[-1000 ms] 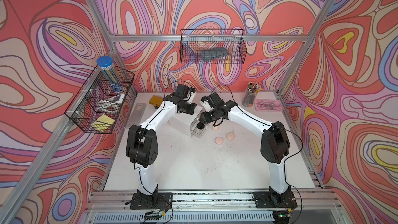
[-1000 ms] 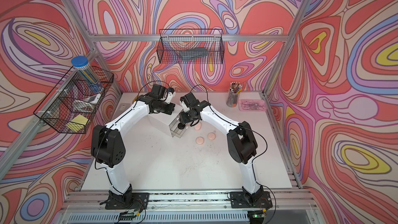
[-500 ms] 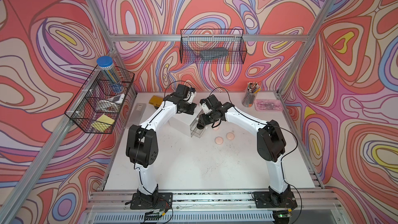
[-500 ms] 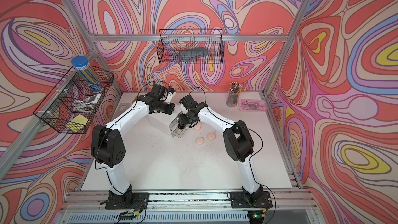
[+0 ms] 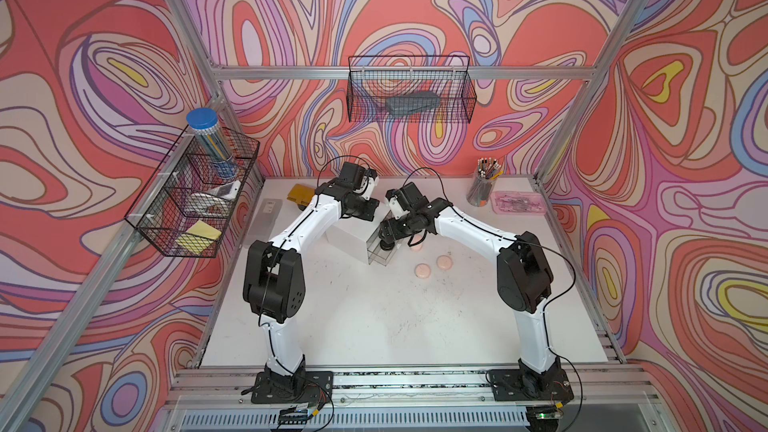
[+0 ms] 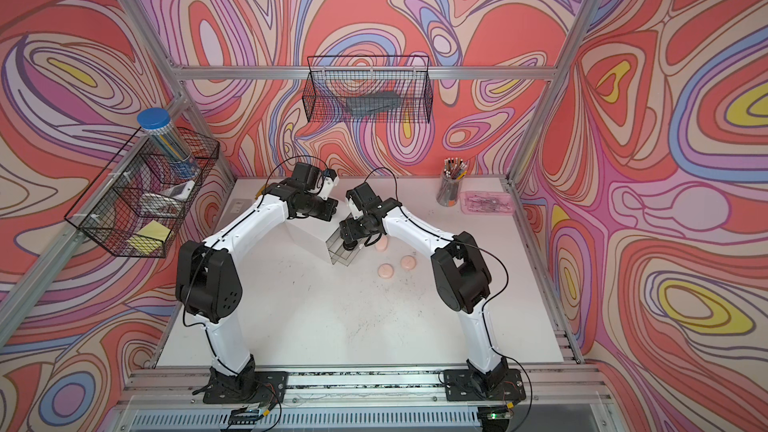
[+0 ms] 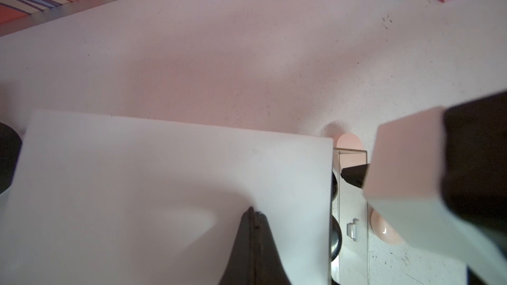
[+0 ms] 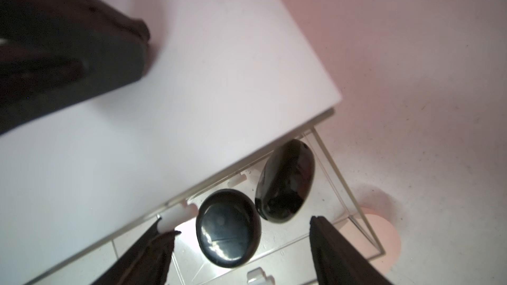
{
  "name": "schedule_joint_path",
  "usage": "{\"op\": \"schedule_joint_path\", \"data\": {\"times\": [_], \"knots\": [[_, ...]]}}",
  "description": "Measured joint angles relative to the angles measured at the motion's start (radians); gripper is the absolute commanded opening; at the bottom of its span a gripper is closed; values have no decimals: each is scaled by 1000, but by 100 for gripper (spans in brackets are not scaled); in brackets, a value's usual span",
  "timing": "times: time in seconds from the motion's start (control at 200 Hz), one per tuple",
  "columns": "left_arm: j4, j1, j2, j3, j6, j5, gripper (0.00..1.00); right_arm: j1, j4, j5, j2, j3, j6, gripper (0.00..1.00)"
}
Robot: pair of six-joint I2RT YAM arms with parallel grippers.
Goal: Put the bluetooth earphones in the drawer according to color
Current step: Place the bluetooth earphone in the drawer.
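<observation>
Two black cases (image 8: 285, 182) in open drawer (image 8: 346, 187); right gripper (image 8: 242, 226) spread, empty; we lift straight clear; left gripper (image 7: 255, 213) shut, bracing cabinet (image 7: 164, 174).

Two black earphones (image 8: 227, 228) lie in the drawer (image 8: 347, 191).

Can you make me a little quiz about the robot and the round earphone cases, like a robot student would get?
1. How many glossy black pebble-shaped earphone cases lie in the open clear plastic drawer of the white cube cabinet? A one, B two, C three.
2. True or false: the right gripper above that drawer is gripping a case.
3. Fill in: ___ pale pink round cases lie on the white table.
Key: 1 B. 2 false, its jaws stand open and empty. 3 three.
</observation>
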Motion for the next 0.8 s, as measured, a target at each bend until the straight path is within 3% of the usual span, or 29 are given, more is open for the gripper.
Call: {"op": "schedule_joint_path", "data": {"times": [0.796], "knots": [[0,0,0,0,0,0,0,-8,167,103,-302,-329,84,72]]}}
